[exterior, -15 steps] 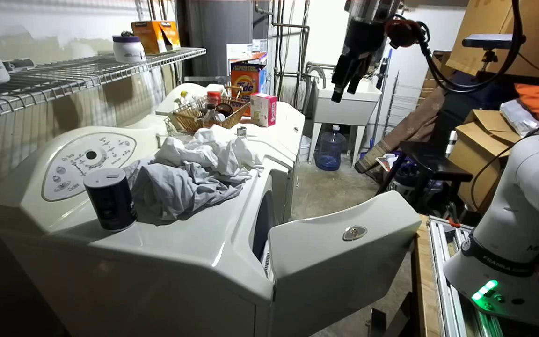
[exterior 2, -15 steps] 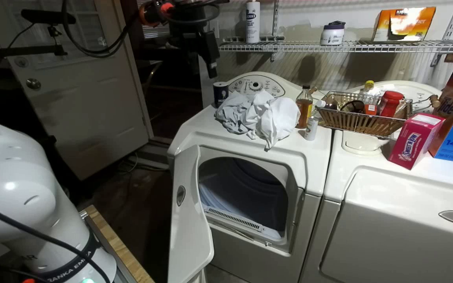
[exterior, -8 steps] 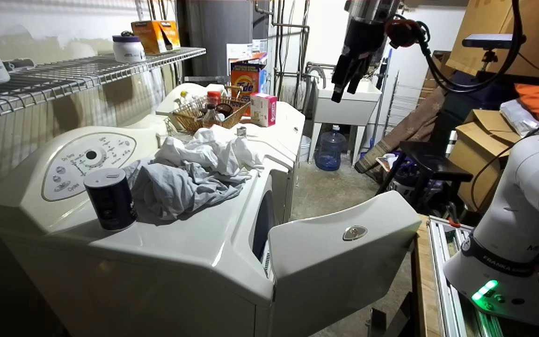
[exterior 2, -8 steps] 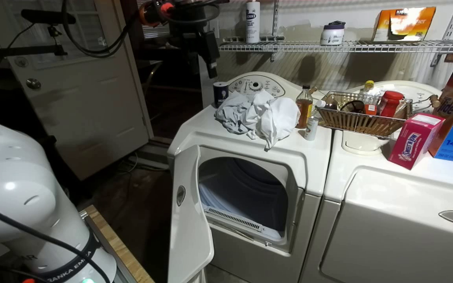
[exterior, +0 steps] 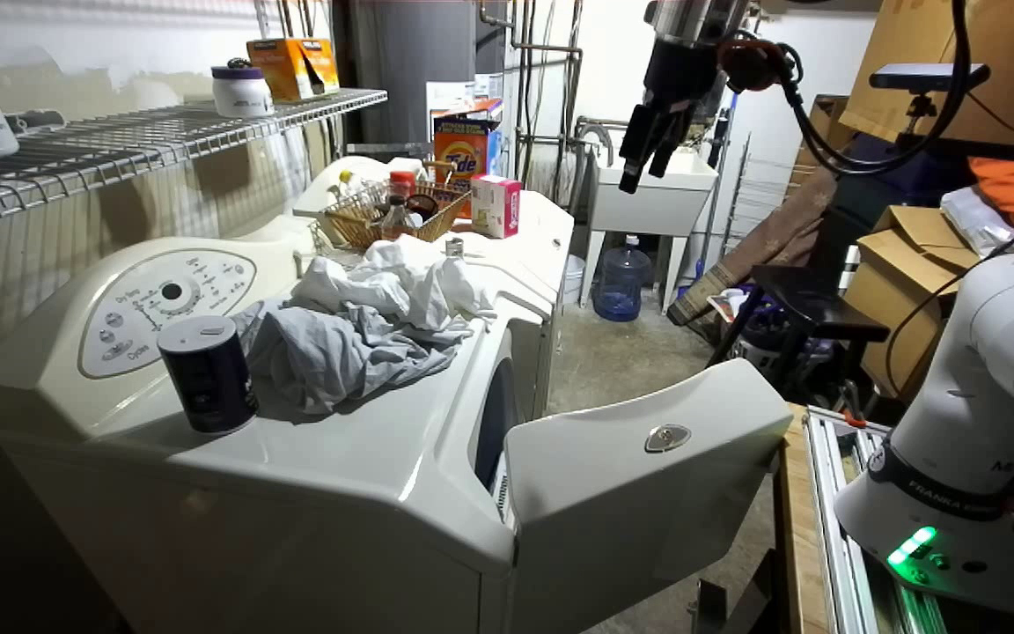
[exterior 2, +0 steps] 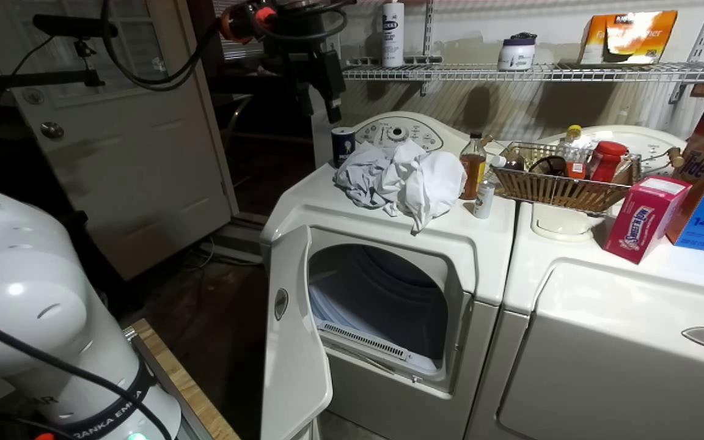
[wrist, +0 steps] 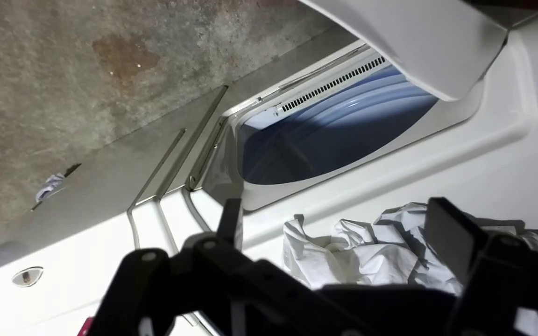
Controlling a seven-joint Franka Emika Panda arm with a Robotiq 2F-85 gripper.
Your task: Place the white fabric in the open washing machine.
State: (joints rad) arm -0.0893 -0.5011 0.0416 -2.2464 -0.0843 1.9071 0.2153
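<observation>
The white fabric [exterior: 415, 282] lies crumpled on top of the washing machine [exterior: 322, 475], against a grey-blue cloth [exterior: 349, 352]. In an exterior view the white fabric [exterior 2: 434, 183] drapes toward the front edge, above the machine's round opening. The machine's door [exterior 2: 294, 342] stands swung out, showing a dark drum [exterior 2: 382, 287]. My gripper [exterior: 645, 174] hangs in the air, higher than the cloths and apart from them. In the wrist view its fingers are spread wide with nothing held; the white fabric [wrist: 383, 263] shows below, between them, partly covered by the gripper's body.
A dark cup [exterior: 208, 374] stands beside the grey-blue cloth. Close to the white fabric are a brown bottle [exterior 2: 470, 168] and a small can [exterior 2: 483, 200]. Farther along sit a basket [exterior 2: 560, 190] and a pink box [exterior 2: 648, 217]. A wire shelf [exterior 2: 560, 74] runs above the machines.
My gripper has shifted slightly, leftward in an exterior view and rightward in an exterior view from elsewhere. Both cloths, the cup and the machine door stay where they were.
</observation>
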